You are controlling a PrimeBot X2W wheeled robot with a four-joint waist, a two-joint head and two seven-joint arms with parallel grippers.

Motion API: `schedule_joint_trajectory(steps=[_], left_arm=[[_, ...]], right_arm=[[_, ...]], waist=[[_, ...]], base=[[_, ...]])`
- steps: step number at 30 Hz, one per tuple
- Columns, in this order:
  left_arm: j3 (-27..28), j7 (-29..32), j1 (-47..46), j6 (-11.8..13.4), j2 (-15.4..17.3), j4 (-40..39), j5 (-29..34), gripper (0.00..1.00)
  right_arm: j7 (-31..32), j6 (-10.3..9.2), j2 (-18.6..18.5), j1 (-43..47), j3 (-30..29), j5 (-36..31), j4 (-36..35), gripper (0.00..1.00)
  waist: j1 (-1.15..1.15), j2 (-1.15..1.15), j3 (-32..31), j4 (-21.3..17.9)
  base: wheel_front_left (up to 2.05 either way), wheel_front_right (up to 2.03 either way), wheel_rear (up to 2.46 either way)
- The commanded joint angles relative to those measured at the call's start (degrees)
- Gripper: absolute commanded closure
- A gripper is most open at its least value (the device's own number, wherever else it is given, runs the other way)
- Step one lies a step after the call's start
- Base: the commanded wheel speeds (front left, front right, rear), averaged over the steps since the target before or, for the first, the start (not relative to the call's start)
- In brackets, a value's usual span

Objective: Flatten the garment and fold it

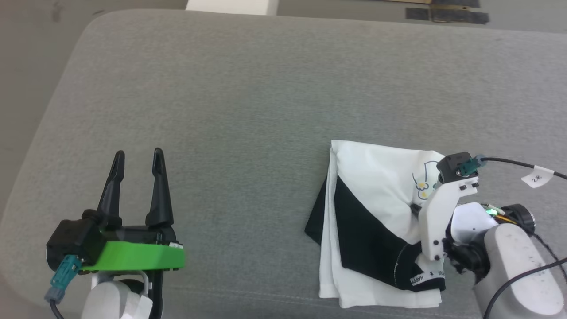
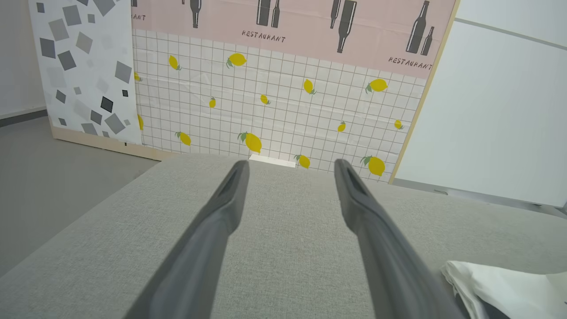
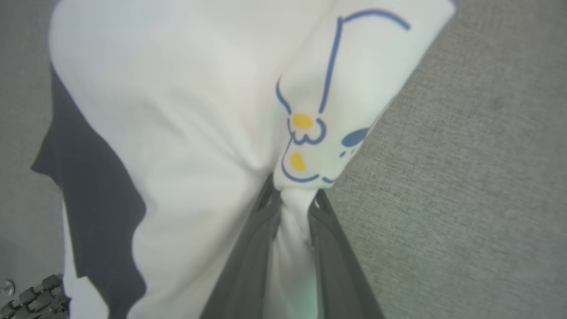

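Right gripper [image 3: 294,195]: jaws nearly together, pinching a ridge of white cloth on the garment [image 1: 367,177]. The cloth bunches up between the two dark fingers [image 3: 248,248], just below a blue-and-yellow cartoon print [image 3: 305,133]. How many layers are in the pinch, hard to tell; from the head the wrist mount covers the fingers.

Left gripper [image 1: 138,153]: jaws spread wide, nothing between them, high over bare cushion at lower left, well apart from the garment.

Garment: folded into a rough rectangle at the right of the grey fabric cushion [image 1: 248,97], near its front edge. White body uppermost, a black panel slanting across the lower half, a lettered band at the lower right corner.

Beyond the cushion's far edge, left wrist view: grey floor [image 2: 66,177], then a lemon-patterned backdrop [image 2: 283,88] printed "RESTAURANT".
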Motion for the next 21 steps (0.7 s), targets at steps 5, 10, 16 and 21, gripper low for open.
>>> schedule_joint_trajectory(steps=[5, 10, 16, 21], left_arm=[[-0.4, -0.2, 0.3, -0.4, 0.2, -0.3, 0.8, 0.00], [-1.4, -0.2, -1.1, -0.4, 0.8, 0.1, 1.2, 0.00], [-2.3, -0.2, -3.9, -0.4, 2.3, 0.6, 1.7, 0.00], [-2.8, -0.2, -7.0, -0.4, 3.5, 0.2, 2.2, 0.00]], right_arm=[[2.9, -0.10, -7.4, -1.4, 2.9, 1.0, -2.6, 1.00], [3.6, -0.10, -11.5, -4.3, 3.2, 2.5, -2.9, 1.00], [1.7, -0.10, -13.3, -10.2, 1.3, 3.0, -0.2, 1.00], [-0.2, -0.10, -14.5, -15.4, -1.9, 2.3, 2.9, 1.00]], waist=[[0.00, 0.00, 0.8, -8.2], [0.00, 0.00, 3.5, -15.3], [0.00, 0.00, 8.3, -21.5], [0.00, 0.00, 13.6, -22.6]], base=[[0.00, 0.00, 0.00], [0.00, 0.00, 0.00], [0.00, 0.00, 0.00], [0.00, 0.00, 0.00]])
